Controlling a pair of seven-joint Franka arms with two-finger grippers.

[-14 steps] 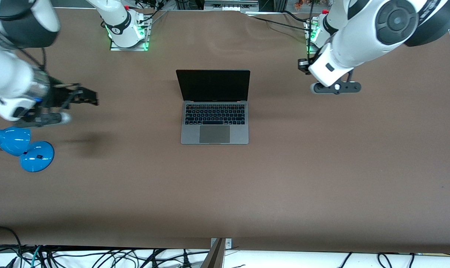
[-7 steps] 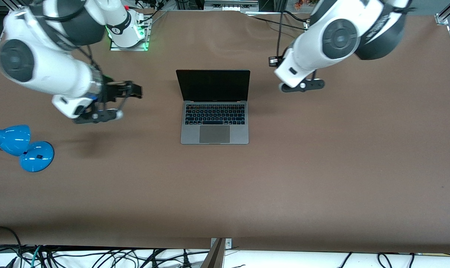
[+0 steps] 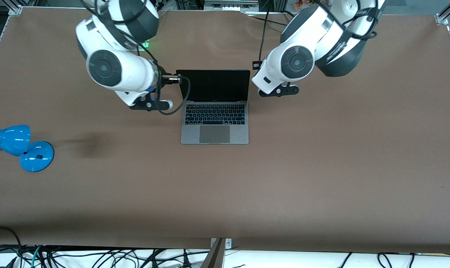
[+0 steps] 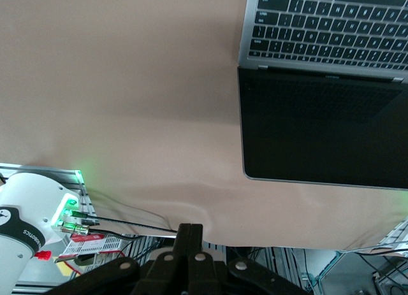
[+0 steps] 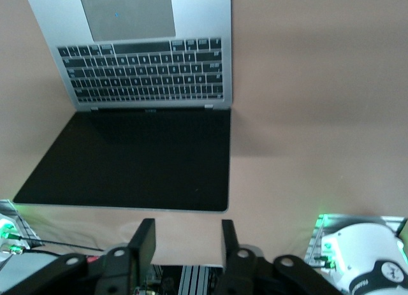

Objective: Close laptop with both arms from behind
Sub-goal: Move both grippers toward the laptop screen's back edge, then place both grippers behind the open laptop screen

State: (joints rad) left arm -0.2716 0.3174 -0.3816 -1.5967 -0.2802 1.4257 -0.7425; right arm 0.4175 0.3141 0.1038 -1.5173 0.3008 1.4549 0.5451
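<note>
Front view shows the slim space-grey metal laptop lying open in the middle of the brown worktop, its black screen upright and facing the front camera, its black keyboard and large trackpad on the side nearer that camera. My two white arms with black joint sections reach down from their bases, one at each side of the screen. My right tool hangs just beside the screen's upper corner toward the right arm's end of the worktop, with a black cable looping under it. My right wrist view shows that right tool's fingers standing apart with a clear gap between them and nothing in it, above the top edge of the lid. My left tool is hidden under the arm's wrist in the front view, at the screen's edge toward the left arm's end; my left wrist view shows its fingers pressed together, gripping nothing, with the screen's top edge apart from them. A glossy blue desk lamp with a round base sits at the right arm's end of the worktop, well apart from the laptop and nearer the front camera.
</note>
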